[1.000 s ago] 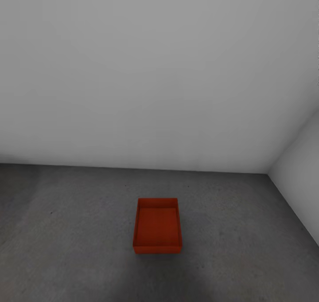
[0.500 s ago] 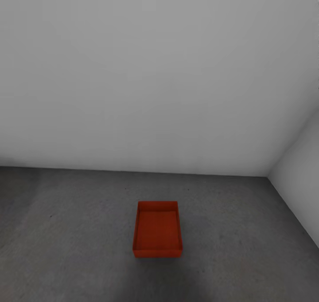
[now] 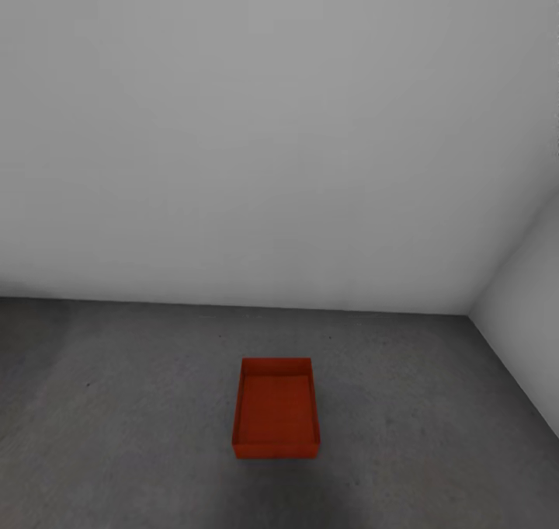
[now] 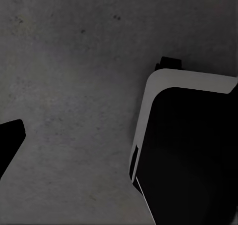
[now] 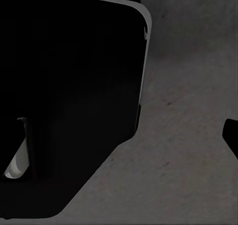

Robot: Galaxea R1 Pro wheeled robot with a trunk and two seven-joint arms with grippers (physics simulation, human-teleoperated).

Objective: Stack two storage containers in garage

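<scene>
Grey-white walls (image 3: 272, 125) meet near one orange-red container (image 3: 276, 408) sitting on the concrete floor (image 3: 116, 436). Both claws are spread wide. Stacking its twin askew could leave it tilted.

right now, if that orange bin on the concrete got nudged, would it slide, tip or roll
The storage container would likely slide, not roll: its bottom lies flat on the floor. Low, wide walls make tipping unlikely. It looks empty and stiff, so probably light.
</scene>
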